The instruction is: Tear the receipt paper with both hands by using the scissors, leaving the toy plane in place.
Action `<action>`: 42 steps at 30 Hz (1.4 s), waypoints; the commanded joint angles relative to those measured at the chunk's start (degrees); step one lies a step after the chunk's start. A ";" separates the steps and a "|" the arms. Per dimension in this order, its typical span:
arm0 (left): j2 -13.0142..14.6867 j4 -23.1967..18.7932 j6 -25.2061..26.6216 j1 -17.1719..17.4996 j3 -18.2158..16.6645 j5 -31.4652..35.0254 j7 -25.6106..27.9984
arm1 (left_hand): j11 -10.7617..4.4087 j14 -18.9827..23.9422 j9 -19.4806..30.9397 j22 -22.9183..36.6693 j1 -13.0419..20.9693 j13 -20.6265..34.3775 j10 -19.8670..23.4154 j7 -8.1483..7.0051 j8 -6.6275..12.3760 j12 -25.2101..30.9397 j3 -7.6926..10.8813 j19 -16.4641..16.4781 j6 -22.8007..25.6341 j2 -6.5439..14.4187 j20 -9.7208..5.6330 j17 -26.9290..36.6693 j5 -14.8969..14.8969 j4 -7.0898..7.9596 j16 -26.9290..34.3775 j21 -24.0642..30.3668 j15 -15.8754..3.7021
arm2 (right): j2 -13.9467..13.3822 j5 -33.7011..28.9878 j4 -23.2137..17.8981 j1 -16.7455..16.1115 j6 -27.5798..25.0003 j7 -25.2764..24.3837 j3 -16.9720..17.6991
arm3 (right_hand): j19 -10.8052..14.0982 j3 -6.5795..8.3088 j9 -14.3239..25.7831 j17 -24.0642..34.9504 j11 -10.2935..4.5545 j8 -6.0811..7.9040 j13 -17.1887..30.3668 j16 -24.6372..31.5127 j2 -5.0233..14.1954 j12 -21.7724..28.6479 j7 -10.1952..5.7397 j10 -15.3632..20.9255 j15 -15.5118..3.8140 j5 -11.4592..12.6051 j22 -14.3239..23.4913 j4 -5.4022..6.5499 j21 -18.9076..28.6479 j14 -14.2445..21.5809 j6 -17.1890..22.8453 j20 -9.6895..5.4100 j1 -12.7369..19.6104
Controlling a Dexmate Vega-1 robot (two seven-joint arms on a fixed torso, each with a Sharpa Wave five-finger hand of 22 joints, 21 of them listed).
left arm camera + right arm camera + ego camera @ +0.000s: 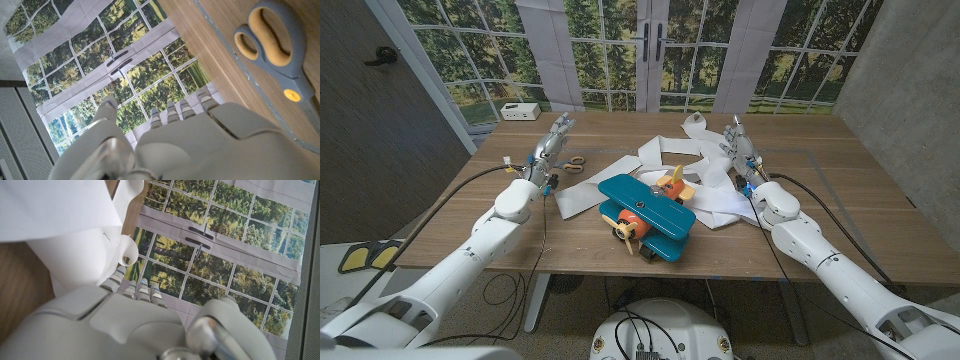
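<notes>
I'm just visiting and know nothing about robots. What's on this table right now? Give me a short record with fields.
table: wooden
receipt paper: long white strip lying in loose folds across the middle of the table
toy plane: teal and orange, at the front, resting partly on the paper
scissors: grey with yellow handles, lying on the table beside the left hand
left hand: open, holding nothing
right hand: open, beside the paper
small white box: at the far left corner
</notes>
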 commanded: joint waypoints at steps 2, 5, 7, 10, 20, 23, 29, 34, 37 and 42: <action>2.32 -2.03 -0.32 0.47 0.45 7.78 5.68 | -0.69 0.11 0.30 0.14 1.04 0.23 -0.70 -0.06 0.16 -0.33 0.58 -0.25 0.26 0.10 0.10 0.30 0.56 0.14 -0.11 -0.16 -0.20 | -1.43 -2.64 -0.58 -0.04 0.56 -0.65 -0.30 | 1.10 0.14 0.27 0.16 0.06 -0.25 0.09 0.45 0.05 0.61 0.08 0.76 -0.43 -0.31 0.12 -1.04 0.32 0.74 -1.42 0.16 1.74; 2.20 -1.42 -0.77 0.09 0.65 9.75 7.29 | -0.74 0.28 0.36 0.14 1.28 0.33 0.15 -0.10 0.14 -0.07 0.69 -0.11 0.62 0.15 -0.75 0.33 0.55 0.11 -0.08 -0.14 -1.23 | -1.98 -2.79 -0.54 -0.07 0.91 0.30 -0.37 | 1.13 0.22 0.27 0.15 0.06 -0.18 0.09 0.38 0.02 0.56 0.04 0.77 -0.45 -0.36 0.12 -1.25 0.28 0.68 -1.40 -0.04 2.08; 2.15 -1.13 -0.94 -0.11 0.66 10.93 8.46 | -0.93 0.45 0.39 0.13 1.25 0.41 0.79 -0.14 0.20 0.12 0.59 0.02 1.15 -0.06 -1.72 0.34 0.45 0.13 -0.05 -0.12 -1.94 | -2.55 -3.36 -0.70 0.16 0.90 0.69 -0.51 | 1.12 0.32 0.28 0.15 -0.02 -0.15 0.10 0.33 0.01 0.46 0.00 0.64 -0.48 -0.39 0.11 -1.47 0.24 0.63 -1.46 -0.16 2.44; 2.00 -0.82 -1.20 -0.32 0.55 12.66 10.51 | -1.42 0.79 0.43 0.12 1.26 0.52 2.08 0.18 0.45 0.57 0.51 0.10 2.19 -0.22 -2.20 0.34 0.40 0.17 0.02 -0.13 -2.09 | -2.89 -3.63 -0.56 0.56 0.93 1.06 -0.48 | 1.06 0.44 0.28 0.14 -0.14 -0.13 0.10 0.28 0.00 0.40 0.05 0.60 -0.43 -0.42 0.11 -1.75 0.17 0.62 -1.63 -0.23 2.91; 3.69 -2.50 0.66 0.30 0.67 17.40 14.07 | -2.87 2.89 0.53 0.04 4.64 1.38 7.37 1.13 0.71 2.43 2.24 0.71 5.17 1.06 -1.73 0.33 1.15 -0.76 0.23 -0.19 -3.38 | -4.35 -5.44 -0.96 1.48 -0.19 1.05 -0.75 | 1.09 0.83 0.29 0.13 -0.28 0.07 0.12 0.18 -0.01 0.28 0.02 0.62 -0.45 -0.53 0.10 -2.59 0.06 0.63 -1.62 -0.15 4.31; 4.19 -3.07 1.25 0.37 0.80 18.94 15.04 | -3.42 4.07 0.53 -0.10 8.02 1.71 9.07 2.27 0.90 2.85 3.32 1.89 6.95 0.62 -6.64 0.19 1.50 -1.21 0.19 -0.10 -5.51 | -4.32 -5.34 -0.81 1.70 -0.48 1.15 -0.77 | 1.08 0.93 0.30 0.13 -0.21 0.11 0.12 0.15 -0.01 0.25 0.01 0.62 -0.48 -0.57 0.10 -2.81 0.04 0.63 -1.62 -0.10 4.67; 6.17 -6.63 5.38 0.85 1.38 23.10 16.50 | -3.98 5.50 0.49 -0.15 9.57 1.88 10.71 3.51 1.10 3.34 3.65 2.14 8.28 0.18 -7.23 0.16 1.55 -1.26 0.43 -0.22 -6.37 | -4.83 -6.07 -0.72 2.16 -0.34 1.33 -0.81 | 1.02 1.14 0.30 0.13 -0.37 0.16 0.13 0.07 0.03 0.14 0.01 0.50 -0.42 -0.65 0.10 -3.22 -0.04 0.55 -1.65 0.01 5.37; 7.27 -9.77 8.81 1.42 1.11 25.25 18.00 | -3.91 6.70 0.43 -0.17 10.38 1.95 12.03 3.58 1.21 3.74 3.72 2.34 9.27 -0.26 -7.11 0.16 1.49 -1.22 0.65 -0.27 -6.53 | -5.09 -5.81 0.02 2.39 0.25 2.31 -0.66 | 1.01 1.32 0.31 0.13 -0.28 0.20 0.14 0.01 0.08 0.08 -0.01 0.48 -0.47 -0.73 0.10 -3.56 -0.08 0.48 -1.66 -0.02 5.95; 8.40 -12.06 11.56 1.85 1.09 27.80 19.28 | -4.39 7.85 0.40 -0.17 11.06 2.05 13.25 3.19 0.92 4.11 3.74 2.51 9.19 -0.68 -6.87 0.18 1.40 -1.17 0.85 -0.30 -6.40 | -5.08 -5.64 0.20 2.14 0.44 2.23 -0.50 | 1.03 1.40 0.31 0.13 -0.27 0.21 0.15 0.00 0.10 0.04 0.01 0.44 -0.43 -0.77 0.10 -3.72 -0.08 0.52 -1.68 -0.02 6.23; 9.66 -14.27 14.52 2.27 0.57 29.56 20.32 | -4.64 8.75 0.40 -0.16 12.70 2.22 14.73 1.49 0.69 4.51 4.13 2.88 9.33 -0.76 -6.66 0.18 1.45 -1.20 0.78 -0.30 -7.04 | -5.40 -5.47 0.05 1.92 -0.27 2.18 -0.44 | 1.06 1.57 0.31 0.13 -0.11 0.28 0.15 -0.02 0.29 0.05 0.07 0.55 -0.38 -0.83 0.11 -3.89 -0.09 0.53 -1.52 -0.05 6.57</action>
